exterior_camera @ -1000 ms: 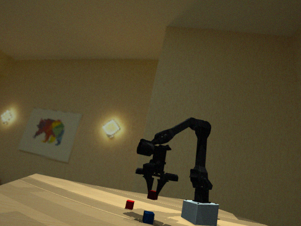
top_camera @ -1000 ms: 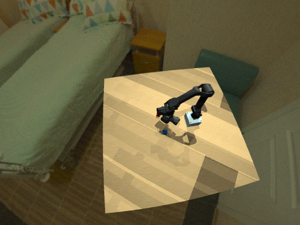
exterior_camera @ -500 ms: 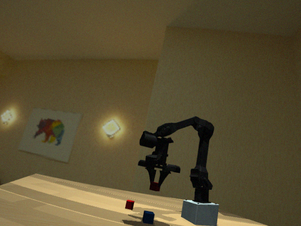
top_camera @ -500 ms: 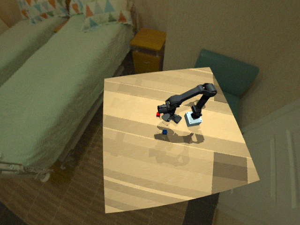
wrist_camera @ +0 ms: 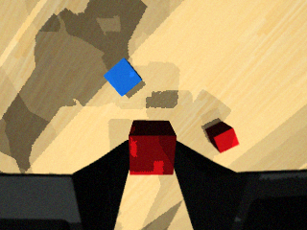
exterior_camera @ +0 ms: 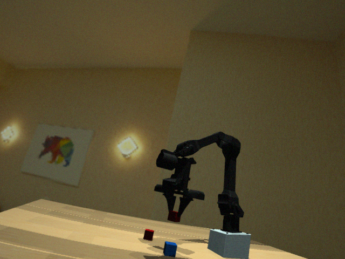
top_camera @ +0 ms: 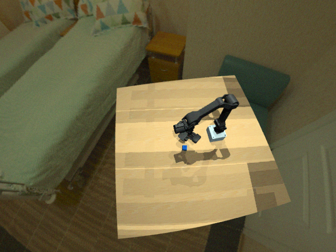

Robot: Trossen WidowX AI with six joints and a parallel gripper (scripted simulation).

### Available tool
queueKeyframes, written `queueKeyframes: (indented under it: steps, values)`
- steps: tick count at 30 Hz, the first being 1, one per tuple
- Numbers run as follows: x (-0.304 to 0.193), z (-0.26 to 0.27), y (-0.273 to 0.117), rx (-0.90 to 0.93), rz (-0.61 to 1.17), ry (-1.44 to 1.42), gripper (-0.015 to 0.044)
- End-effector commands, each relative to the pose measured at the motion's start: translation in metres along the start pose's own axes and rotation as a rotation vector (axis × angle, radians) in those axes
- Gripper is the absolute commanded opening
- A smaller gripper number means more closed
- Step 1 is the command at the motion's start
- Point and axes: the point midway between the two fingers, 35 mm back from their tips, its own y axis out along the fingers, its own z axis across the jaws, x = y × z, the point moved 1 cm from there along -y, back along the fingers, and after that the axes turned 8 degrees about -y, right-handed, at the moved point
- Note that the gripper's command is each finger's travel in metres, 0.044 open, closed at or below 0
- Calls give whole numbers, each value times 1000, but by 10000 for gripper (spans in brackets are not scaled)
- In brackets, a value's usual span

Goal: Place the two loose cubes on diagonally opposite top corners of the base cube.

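Note:
The blue base cube sits flat on the table. My gripper is shut on one red cube, which hangs above the table between the fingertips and looks about level. In the wrist view the blue cube lies beyond the held cube, up and to the left. The other red cube sits on the table, to the right in the wrist view, apart from the blue cube. Both red cubes are hidden by the arm in the top view.
The arm stands on a pale box-shaped mount on the wooden table. Shadows of the arm fall across the table around the blue cube. Beds, a nightstand and a green chair stand beyond the table.

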Motion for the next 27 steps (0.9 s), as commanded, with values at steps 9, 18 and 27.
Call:
queueKeyframes:
  steps: [9, 18, 27]
  values:
    - [35, 6, 13, -3, 0, 22, 105]
    - [60, 15, 23, -2, -2, 36, 105]
    - [77, 24, 32, -2, -3, 45, 105]
